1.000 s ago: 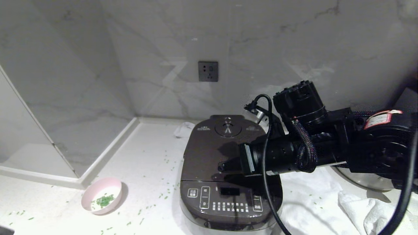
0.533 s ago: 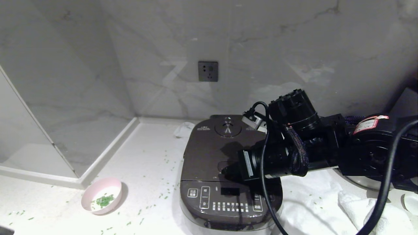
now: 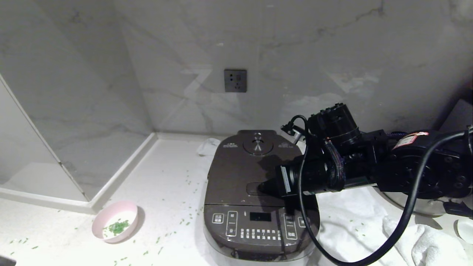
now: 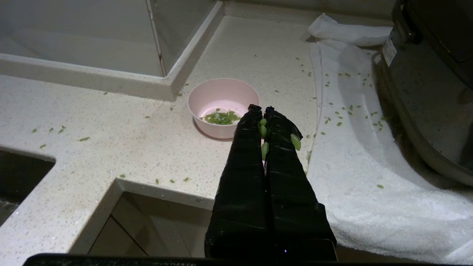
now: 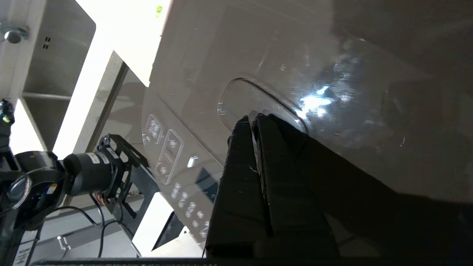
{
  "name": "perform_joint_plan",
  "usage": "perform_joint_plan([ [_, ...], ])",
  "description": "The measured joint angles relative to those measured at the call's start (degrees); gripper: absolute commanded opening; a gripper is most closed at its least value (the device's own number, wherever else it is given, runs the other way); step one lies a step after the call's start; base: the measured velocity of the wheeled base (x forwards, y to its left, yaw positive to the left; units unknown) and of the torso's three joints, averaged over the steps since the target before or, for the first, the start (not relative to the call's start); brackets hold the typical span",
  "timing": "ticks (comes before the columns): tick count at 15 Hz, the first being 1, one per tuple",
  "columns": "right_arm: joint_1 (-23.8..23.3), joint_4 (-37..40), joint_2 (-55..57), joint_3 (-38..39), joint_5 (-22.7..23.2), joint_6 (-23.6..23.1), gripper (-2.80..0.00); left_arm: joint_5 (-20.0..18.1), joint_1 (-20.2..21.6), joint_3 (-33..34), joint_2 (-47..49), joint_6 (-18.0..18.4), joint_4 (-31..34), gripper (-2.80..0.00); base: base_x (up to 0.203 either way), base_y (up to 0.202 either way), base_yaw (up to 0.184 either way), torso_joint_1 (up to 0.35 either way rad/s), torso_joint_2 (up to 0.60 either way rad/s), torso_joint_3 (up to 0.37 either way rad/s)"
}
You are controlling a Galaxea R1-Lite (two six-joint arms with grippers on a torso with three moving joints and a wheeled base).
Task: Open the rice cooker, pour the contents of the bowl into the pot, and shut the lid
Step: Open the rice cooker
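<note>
Pressing with clenched right hand point(image 5: 255, 120) on the lid's point(image 3: 240, 166) stiff latch button point(image 3: 257, 188) — likely springing; left hand point(image 4: 261, 111) clenched, scallion bits between its fingertips.

Right gripper point(image 3: 265, 187) shifted rightward and slightly lower across the lid point(image 3: 240, 166) since one second ago, tips now at the middle of the oblong latch button point(image 3: 256, 188) (previously over its left end). Control panel point(image 3: 258, 225) right-hand buttons uncovered. Arm cable point(image 3: 391, 240) slack lower.

rice cooker point(image 3: 258, 199): 1 | bowl point(image 3: 115, 221): 1 | wall socket point(image 3: 235, 80): 1 | white towel point(image 3: 369, 229): 1
</note>
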Motion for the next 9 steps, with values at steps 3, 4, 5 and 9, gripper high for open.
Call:
perform_joint_plan([
  [3,-0.1,-0.6,0.3,0.4,0.6,0.0,-2.80,0.0,0.0,0.0,0.0,0.0,0.0,-2.80,0.000,0.000,0.000,0.000,0.00,0.000],
  [4,-0.1,-1.0,0.3,0.6,0.6,0.0,-2.80,0.0,0.0,0.0,0.0,0.0,0.0,-2.80,0.000,0.000,0.000,0.000,0.00,0.000],
  [5,-0.1,-1.2,0.3,0.9,0.6,0.0,-2.80,0.0,0.0,0.0,0.0,0.0,0.0,-2.80,0.000,0.000,0.000,0.000,0.00,0.000],
  [9,-0.1,-2.2,0.4,2.8,0.7,0.0,-2.80,0.0,0.0,0.0,0.0,0.0,0.0,-2.80,0.000,0.000,0.000,0.000,0.00,0.000],
])
